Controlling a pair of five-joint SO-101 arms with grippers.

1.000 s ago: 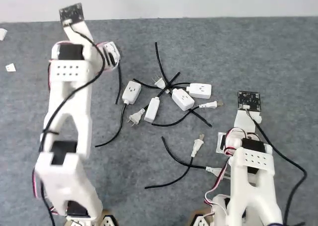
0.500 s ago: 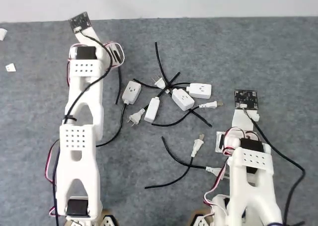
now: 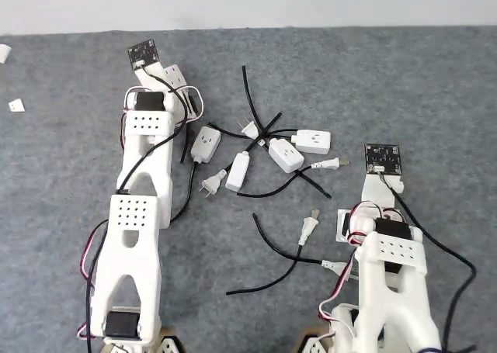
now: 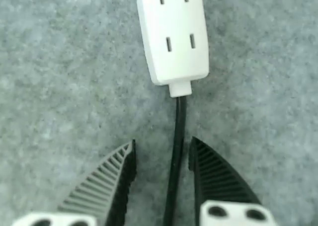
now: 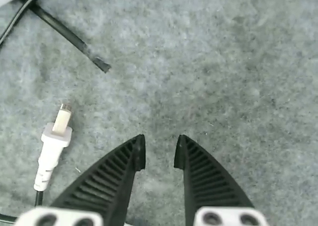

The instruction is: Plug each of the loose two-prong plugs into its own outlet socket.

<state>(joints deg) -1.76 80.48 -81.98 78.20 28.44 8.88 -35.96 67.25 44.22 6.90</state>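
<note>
1. Left pincer [image 4: 161, 154]: jaws open and empty, set astride the black cord [image 4: 175, 151] just behind a white outlet [image 4: 172, 35], probably to draw that outlet clear by its tail.
2. This outlet lies at 10 o'clock of the tangle on the grey table [image 3: 404, 81]; other outlets [image 3: 314, 140] sit toward 3 o'clock.
3. Right pincer [image 5: 159, 151]: open, empty, above bare table; a loose plug [image 5: 53, 136] lies near it, at 5 o'clock of the tangle.
4. Obstruction: crossed cords [image 3: 268, 124] at the centre may drag neighbours along.
</note>
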